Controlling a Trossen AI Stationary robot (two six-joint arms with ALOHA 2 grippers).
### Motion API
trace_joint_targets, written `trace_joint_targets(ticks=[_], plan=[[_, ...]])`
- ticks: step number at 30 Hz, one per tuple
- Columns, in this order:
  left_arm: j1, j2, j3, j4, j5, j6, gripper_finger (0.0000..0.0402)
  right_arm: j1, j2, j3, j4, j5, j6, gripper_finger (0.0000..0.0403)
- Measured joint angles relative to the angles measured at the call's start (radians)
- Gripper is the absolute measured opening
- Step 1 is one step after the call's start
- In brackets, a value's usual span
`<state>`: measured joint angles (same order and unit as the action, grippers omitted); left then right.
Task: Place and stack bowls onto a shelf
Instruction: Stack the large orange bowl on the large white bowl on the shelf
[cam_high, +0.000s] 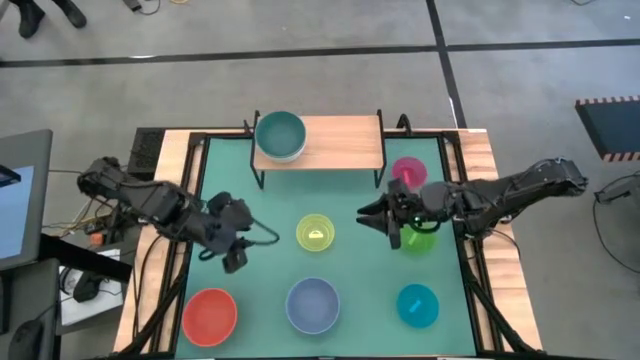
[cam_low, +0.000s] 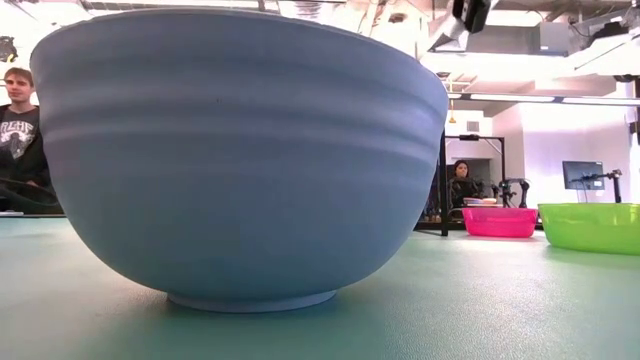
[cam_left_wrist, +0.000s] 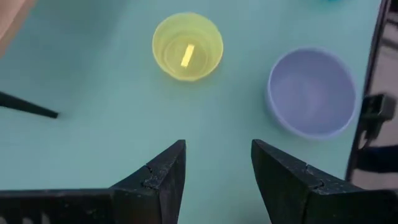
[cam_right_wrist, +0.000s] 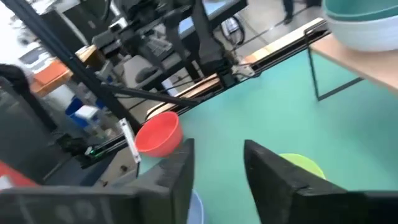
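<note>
The shelf (cam_high: 335, 142) stands at the table's far side. On its left part a dark teal bowl (cam_high: 280, 131) sits nested in a white bowl (cam_high: 283, 156). On the green table rest the pink bowl (cam_high: 408, 171), green bowl (cam_high: 420, 242), yellow bowl (cam_high: 315, 232), periwinkle bowl (cam_high: 313, 305), red bowl (cam_high: 209, 315) and cyan bowl (cam_high: 417, 305). My left gripper (cam_high: 237, 258) hovers open left of the yellow bowl (cam_left_wrist: 187, 46). My right gripper (cam_high: 375, 218) is open between the yellow and green bowls, pointing toward the table's left.
The periwinkle bowl (cam_low: 240, 150) fills most of the low view, with the pink bowl (cam_low: 500, 222) and green bowl (cam_low: 592, 227) behind it on the right. People sit in the room beyond the table. Bare green mat lies between the shelf and the yellow bowl.
</note>
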<state>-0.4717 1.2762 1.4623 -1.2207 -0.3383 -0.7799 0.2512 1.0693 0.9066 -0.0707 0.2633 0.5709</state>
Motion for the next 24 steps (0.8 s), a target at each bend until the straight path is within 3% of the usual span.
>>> trace_joint_targets(ticks=[8, 15, 24], plan=[[-0.162, -0.065, -0.177, -0.004, -0.001, -0.036, 0.0166, 0.059, 0.151, 0.001, 0.116, 0.082, 0.039, 0.0229], [-0.297, -0.142, -0.345, 0.006, 0.101, -0.107, 0.0166, 0.068, 0.367, 0.001, 0.439, 0.08, -0.014, 0.023], [-0.375, -0.274, -0.545, 0.099, 0.099, -0.101, 0.0166, 0.079, 0.444, 0.001, 0.537, 0.08, 0.25, 0.0208]])
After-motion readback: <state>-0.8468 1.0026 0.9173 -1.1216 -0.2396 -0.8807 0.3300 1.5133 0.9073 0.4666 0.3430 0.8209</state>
